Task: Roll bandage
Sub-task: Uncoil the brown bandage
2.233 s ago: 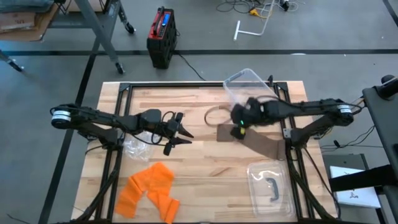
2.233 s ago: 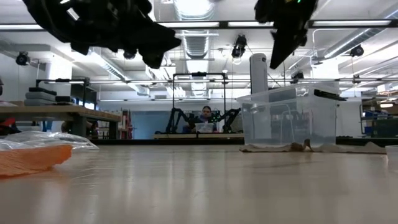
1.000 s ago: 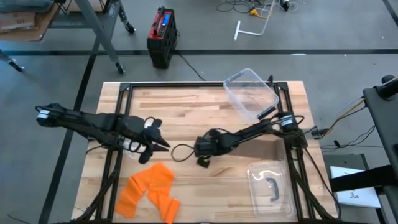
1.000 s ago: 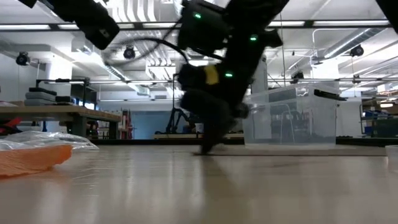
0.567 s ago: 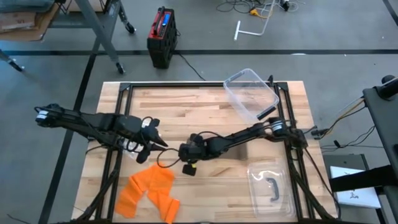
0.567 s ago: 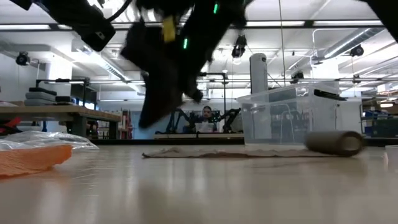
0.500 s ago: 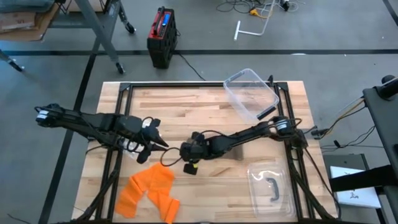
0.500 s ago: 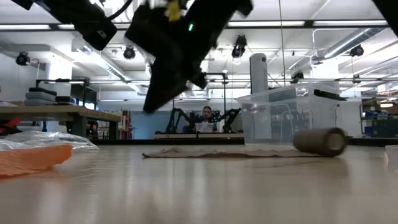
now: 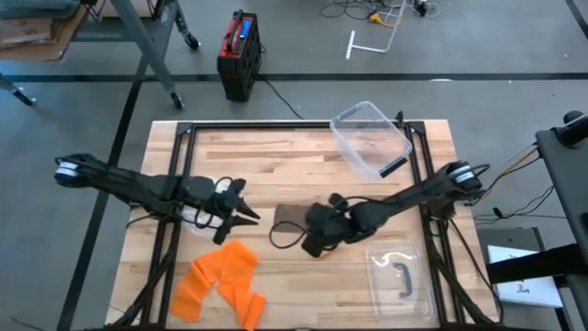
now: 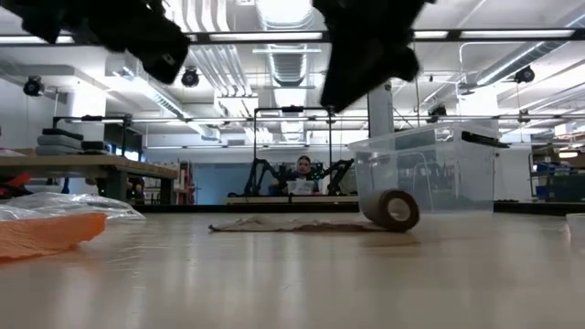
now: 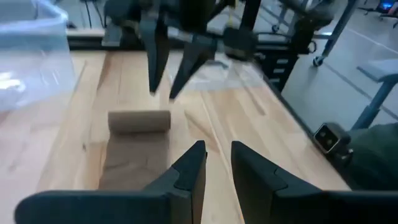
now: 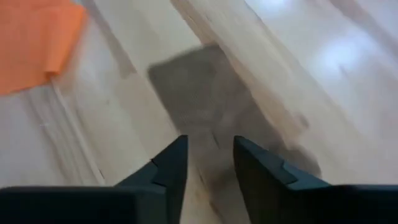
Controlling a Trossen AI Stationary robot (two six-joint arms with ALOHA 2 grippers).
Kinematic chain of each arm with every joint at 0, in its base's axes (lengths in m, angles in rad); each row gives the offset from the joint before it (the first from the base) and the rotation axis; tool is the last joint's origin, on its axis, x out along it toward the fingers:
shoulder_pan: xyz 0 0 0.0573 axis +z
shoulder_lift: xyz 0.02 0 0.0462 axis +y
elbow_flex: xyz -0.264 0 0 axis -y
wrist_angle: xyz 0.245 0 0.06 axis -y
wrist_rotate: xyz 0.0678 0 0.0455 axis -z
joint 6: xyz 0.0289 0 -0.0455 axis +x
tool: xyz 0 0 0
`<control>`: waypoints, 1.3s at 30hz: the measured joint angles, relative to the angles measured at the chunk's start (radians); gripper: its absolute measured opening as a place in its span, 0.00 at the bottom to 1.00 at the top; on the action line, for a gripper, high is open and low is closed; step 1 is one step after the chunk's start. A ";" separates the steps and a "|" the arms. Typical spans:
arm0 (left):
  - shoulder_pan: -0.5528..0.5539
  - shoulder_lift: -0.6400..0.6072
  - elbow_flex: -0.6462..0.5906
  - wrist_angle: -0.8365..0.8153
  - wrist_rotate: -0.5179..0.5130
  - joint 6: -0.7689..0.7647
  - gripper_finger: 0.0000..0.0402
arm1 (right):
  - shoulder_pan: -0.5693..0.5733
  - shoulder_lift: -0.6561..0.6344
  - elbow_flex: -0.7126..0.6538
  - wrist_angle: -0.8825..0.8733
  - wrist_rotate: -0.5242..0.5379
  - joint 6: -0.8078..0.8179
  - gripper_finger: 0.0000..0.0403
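Note:
The brown bandage lies partly unrolled in the middle of the table. Its flat strip (image 10: 283, 226) rests on the wood, with its free end (image 9: 289, 215) toward the left. The roll (image 10: 391, 209) stands on the strip's right part. The left wrist view shows the roll (image 11: 139, 120) beyond the strip (image 11: 134, 155). My right gripper (image 12: 209, 140) hangs open above the strip (image 12: 199, 87), clear of it, pointing down and left (image 9: 310, 237). My left gripper (image 9: 243, 216) hovers left of the free end, its fingers (image 11: 217, 146) slightly apart with nothing between them.
A clear plastic box (image 9: 370, 138) stands at the far right, and its lid (image 9: 400, 276) lies at the near right. Orange cloth (image 9: 220, 280) lies at the near left, beside a clear plastic bag (image 10: 64, 206). A person (image 10: 302, 174) sits far behind the table.
My right gripper has drawn the bandage's end toward the table's left edge, dragging the strip along, then has risen and pulled back toward the right. The strip stays flat, and the roll has rolled left along it. My left gripper has drawn back a little to the left and tipped downward.

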 joint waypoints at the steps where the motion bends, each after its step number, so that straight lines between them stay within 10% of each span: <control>1: 0.002 0.033 -0.005 0.039 0.000 -0.008 0.17 | 0.006 -0.008 -0.023 -0.001 0.001 0.048 0.34; 7: 0.018 0.286 0.056 0.103 0.000 -0.007 0.17 | 0.007 -0.007 -0.102 0.007 0.002 0.211 0.46; 19: 0.050 0.755 0.242 0.035 0.000 0.032 0.17 | -0.057 0.083 -0.096 0.048 -0.007 0.037 0.46; 31: 0.061 0.828 0.261 -0.105 0.008 0.068 0.17 | -0.117 0.112 -0.116 0.061 -0.061 -0.238 0.46; 39: 0.061 0.809 0.232 -0.107 0.006 0.043 0.17 | -0.086 0.068 -0.140 -0.256 -0.067 -0.251 0.46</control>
